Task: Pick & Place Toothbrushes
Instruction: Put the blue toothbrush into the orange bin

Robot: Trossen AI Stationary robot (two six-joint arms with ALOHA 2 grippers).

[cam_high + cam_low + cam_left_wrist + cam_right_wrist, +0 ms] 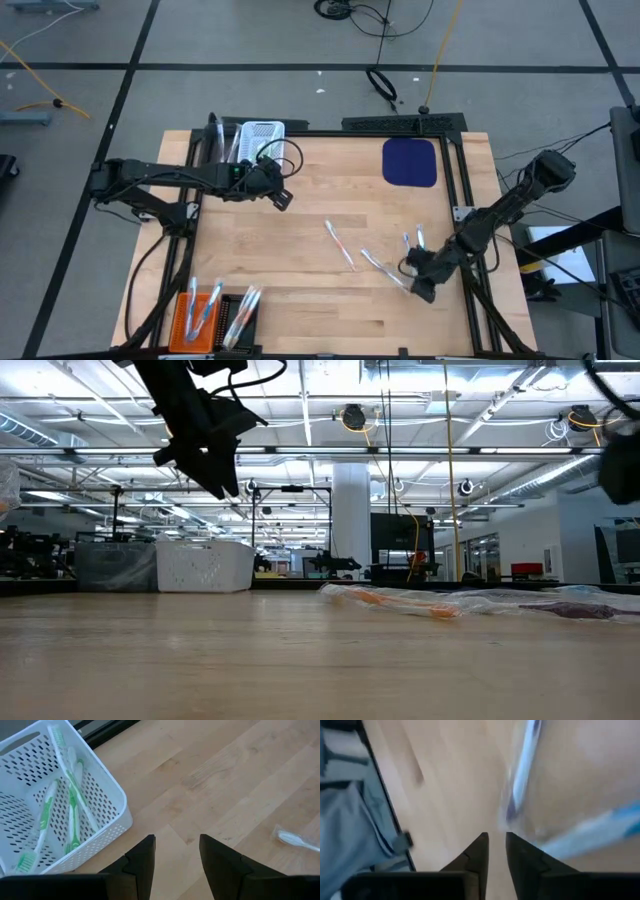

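The right gripper (pixel 423 291), fingers slightly apart and empty, is hovering low over the loose toothbrushes (pixel 372 259) on the table (pixel 330 310), so it should be centring on one handle, while the left gripper (pixel 281 199), open, is waiting beside the white basket (pixel 262 131).

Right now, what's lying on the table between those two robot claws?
In the high view, several loose toothbrushes lie on the wood between the left gripper and right gripper; otherwise the table is bare.
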